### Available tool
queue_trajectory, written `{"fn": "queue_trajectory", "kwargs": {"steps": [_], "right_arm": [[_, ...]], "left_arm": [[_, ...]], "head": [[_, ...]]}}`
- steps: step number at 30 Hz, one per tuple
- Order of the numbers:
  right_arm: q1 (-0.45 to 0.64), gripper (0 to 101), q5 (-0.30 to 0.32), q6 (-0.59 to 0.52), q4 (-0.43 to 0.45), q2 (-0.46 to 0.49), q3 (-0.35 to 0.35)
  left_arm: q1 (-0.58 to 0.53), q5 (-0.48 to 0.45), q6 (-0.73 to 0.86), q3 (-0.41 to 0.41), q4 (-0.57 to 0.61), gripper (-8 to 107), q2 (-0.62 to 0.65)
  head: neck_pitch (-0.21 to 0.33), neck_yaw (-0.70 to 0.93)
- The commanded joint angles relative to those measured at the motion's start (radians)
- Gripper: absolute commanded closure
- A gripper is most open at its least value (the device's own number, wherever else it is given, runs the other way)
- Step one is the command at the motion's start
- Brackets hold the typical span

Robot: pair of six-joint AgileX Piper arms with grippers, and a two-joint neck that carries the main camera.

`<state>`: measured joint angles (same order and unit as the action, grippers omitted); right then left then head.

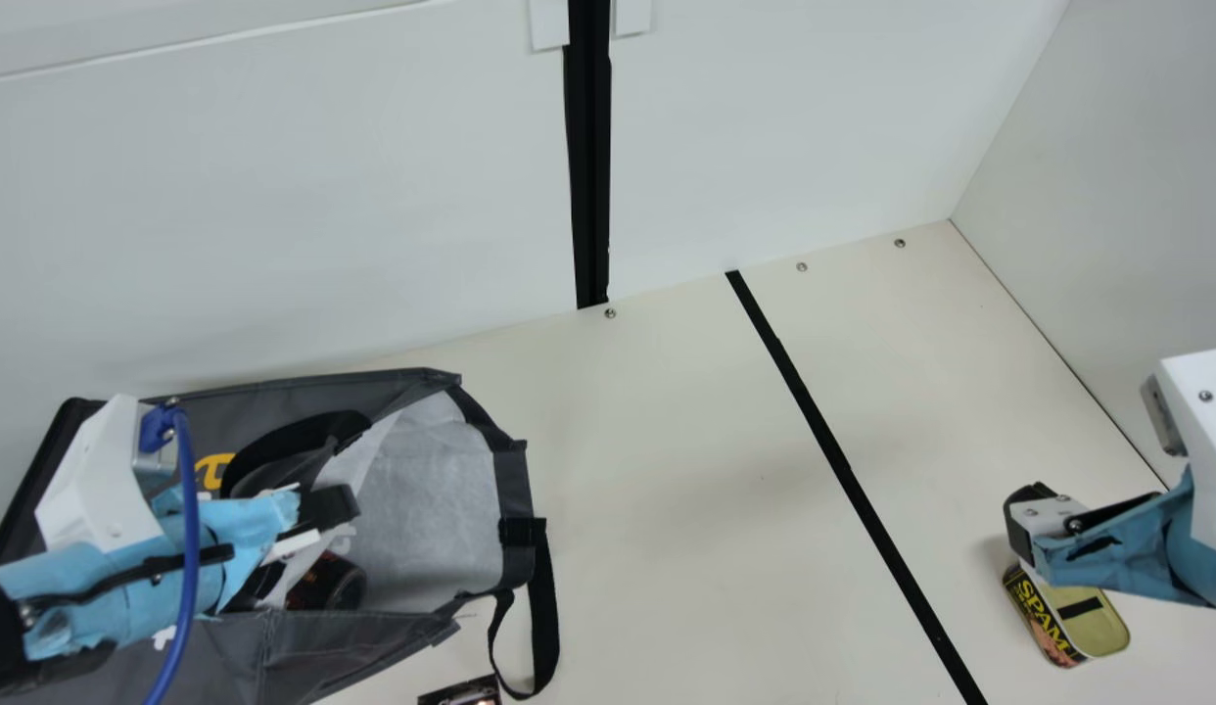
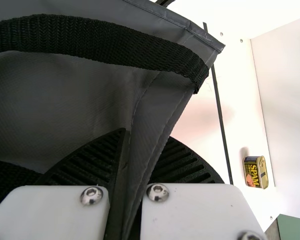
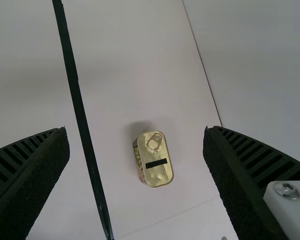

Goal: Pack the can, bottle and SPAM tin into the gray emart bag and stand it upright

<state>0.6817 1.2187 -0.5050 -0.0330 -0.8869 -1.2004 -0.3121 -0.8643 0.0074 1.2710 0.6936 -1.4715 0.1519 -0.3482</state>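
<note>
On the table (image 1: pixel 686 509), the SPAM tin (image 3: pixel 158 175) lies beneath the open right tool (image 3: pixel 135 131), lengthwise across its closing direction.

Main view slants down over the desk (image 1: pixel 667 470); left wrist view, close against the bag (image 1: pixel 432 490), and right, from overhead, share its four-o'clock SPAM tin (image 1: pixel 1098 632).

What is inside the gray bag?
A dark, round-ended thing shows inside the gray bag. My left gripper and the bag's cloth cover the rest, so I can't tell what else is there.
</note>
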Motion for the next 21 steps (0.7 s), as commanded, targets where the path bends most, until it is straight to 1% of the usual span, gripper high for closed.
{"fn": "queue_trajectory", "kwargs": {"steps": [1, 10, 21], "right_arm": [[0.01, 6, 0.001, -0.011, -0.007, -0.002, 0.001], [0.042, 6, 0.001, -0.056, -0.026, -0.005, 0.01], [0.059, 6, 0.001, -0.113, -0.042, -0.013, 0.04]], "left_arm": [[0.0, 0.0, 0.0, 0.0, 0.0, 107, 0.0], [0.0, 0.0, 0.0, 0.0, 0.0, 107, 0.0], [0.0, 0.0, 0.0, 0.0, 0.0, 107, 0.0]], "head": [[0.023, -0.001], [0.023, -0.001], [0.023, -0.001]]}}
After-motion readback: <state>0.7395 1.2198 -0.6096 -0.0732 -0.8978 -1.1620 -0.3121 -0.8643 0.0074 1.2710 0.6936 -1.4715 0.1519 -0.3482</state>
